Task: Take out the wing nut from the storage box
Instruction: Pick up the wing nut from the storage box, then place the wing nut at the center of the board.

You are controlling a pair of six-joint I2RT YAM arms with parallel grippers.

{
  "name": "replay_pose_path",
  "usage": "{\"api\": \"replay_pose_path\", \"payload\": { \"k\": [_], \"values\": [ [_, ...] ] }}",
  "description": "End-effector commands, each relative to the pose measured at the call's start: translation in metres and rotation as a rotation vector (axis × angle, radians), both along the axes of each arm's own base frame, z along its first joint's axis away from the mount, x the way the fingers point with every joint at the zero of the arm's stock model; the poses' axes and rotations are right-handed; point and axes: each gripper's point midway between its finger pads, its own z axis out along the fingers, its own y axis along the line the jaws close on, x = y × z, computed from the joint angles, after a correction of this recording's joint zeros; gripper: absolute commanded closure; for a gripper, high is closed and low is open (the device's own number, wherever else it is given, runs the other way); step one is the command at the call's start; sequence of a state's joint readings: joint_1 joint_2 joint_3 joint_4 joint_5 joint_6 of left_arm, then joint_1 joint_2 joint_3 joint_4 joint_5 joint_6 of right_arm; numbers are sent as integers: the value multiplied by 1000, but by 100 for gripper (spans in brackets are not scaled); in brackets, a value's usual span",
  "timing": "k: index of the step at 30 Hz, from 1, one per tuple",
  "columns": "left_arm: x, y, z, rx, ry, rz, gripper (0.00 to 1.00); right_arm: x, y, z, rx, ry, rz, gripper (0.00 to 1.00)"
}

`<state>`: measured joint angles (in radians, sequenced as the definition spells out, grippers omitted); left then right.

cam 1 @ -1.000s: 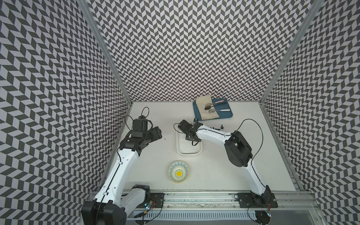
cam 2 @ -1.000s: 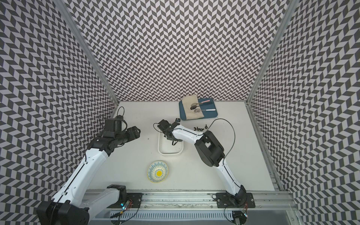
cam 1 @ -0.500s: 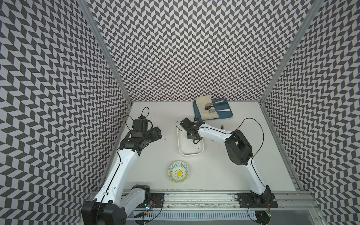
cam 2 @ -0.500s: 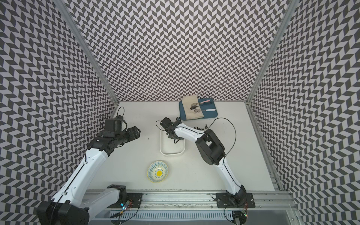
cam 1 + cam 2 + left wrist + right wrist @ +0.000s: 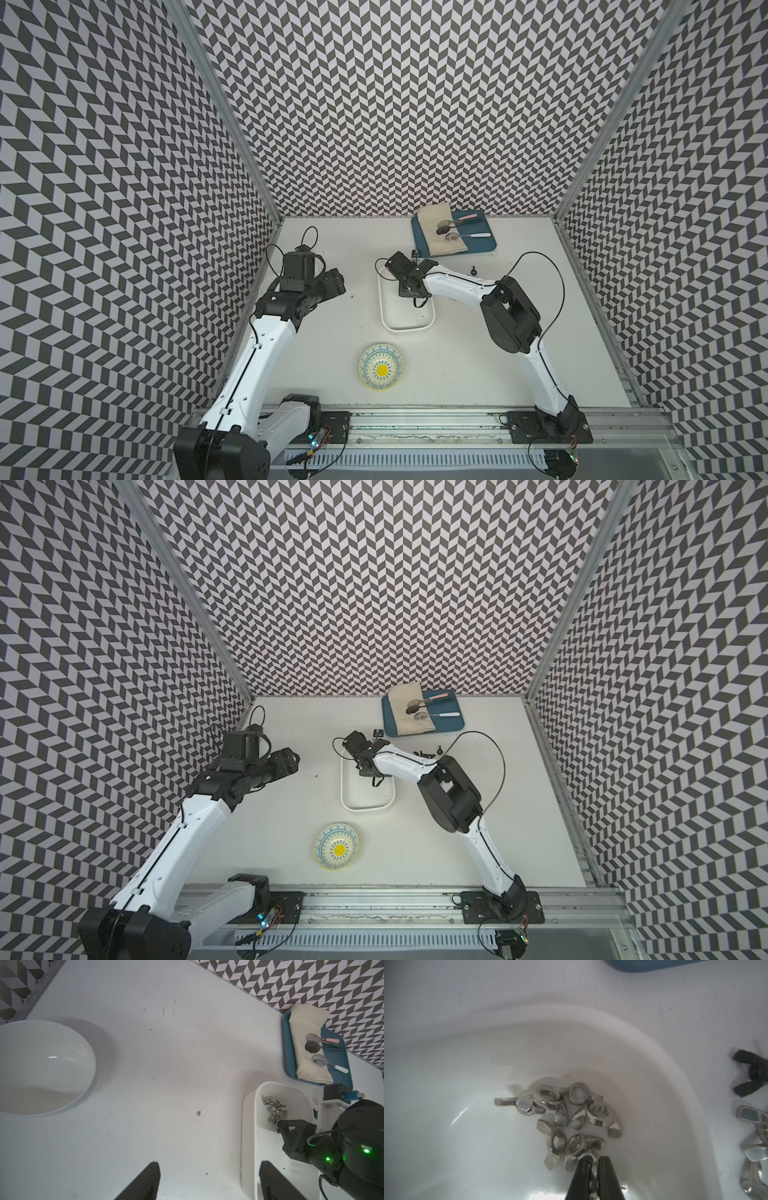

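Pinching one wing of a wing nut [image 5: 577, 1147], the right gripper [image 5: 593, 1160] has its jaws pressed nearly together, where a second ago they stood wider. The nut rests among other nuts [image 5: 579, 1101] inside the storage box [image 5: 654, 1057], so lifting likely comes next. The left gripper [image 5: 209, 1165] hovers spread, well aside.

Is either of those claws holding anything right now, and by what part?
The right gripper pinches one wing nut by a wing; the left gripper holds nothing.
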<state>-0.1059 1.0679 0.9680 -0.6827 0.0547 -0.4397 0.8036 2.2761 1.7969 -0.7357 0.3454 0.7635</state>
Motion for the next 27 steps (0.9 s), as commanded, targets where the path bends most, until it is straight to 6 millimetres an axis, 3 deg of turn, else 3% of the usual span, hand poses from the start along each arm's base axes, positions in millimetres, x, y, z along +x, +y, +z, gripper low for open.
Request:
{"api": "replay_pose_path", "payload": {
  "k": [1,8,13,21,27],
  "values": [
    [5,3,12,3,-26,16,21,-14,6,-1,34,60,60,96],
    [4,6,12,9,-22,28,21,-8,19,57,126,-15,110,98],
    [4,6,15,6,-29,34,21,-5,16,91,170,-55,119,99],
    [7,7,17,8,-32,41,21,8,-9,128,219,-98,107,100],
    [7,7,19,7,-36,43,21,17,-49,141,261,-114,75,100]
  ]
}}
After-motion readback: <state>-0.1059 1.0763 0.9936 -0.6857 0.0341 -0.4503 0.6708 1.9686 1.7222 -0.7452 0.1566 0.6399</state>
